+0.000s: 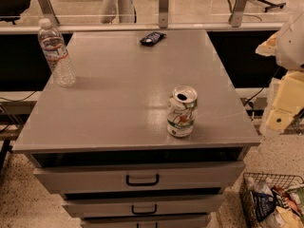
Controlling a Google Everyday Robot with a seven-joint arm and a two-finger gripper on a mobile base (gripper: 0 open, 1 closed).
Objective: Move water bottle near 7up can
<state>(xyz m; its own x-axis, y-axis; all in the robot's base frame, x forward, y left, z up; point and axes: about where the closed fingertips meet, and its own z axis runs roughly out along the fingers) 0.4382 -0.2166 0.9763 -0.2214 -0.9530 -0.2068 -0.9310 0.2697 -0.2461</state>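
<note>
The water bottle stands upright at the far left edge of the grey cabinet top. It is clear ribbed plastic with a white cap and a white-and-red label. The 7up can, dented, white and green with a silver top, stands upright near the front right of the top. The two are far apart. My gripper shows as pale yellowish parts at the right edge of the view, beyond the cabinet's right side, well away from the bottle and holding nothing that I can see.
A small dark flat packet lies at the back middle of the top. A rail with glass panels runs behind. Drawers with dark handles are below. A wire basket of packets sits on the floor at the lower right.
</note>
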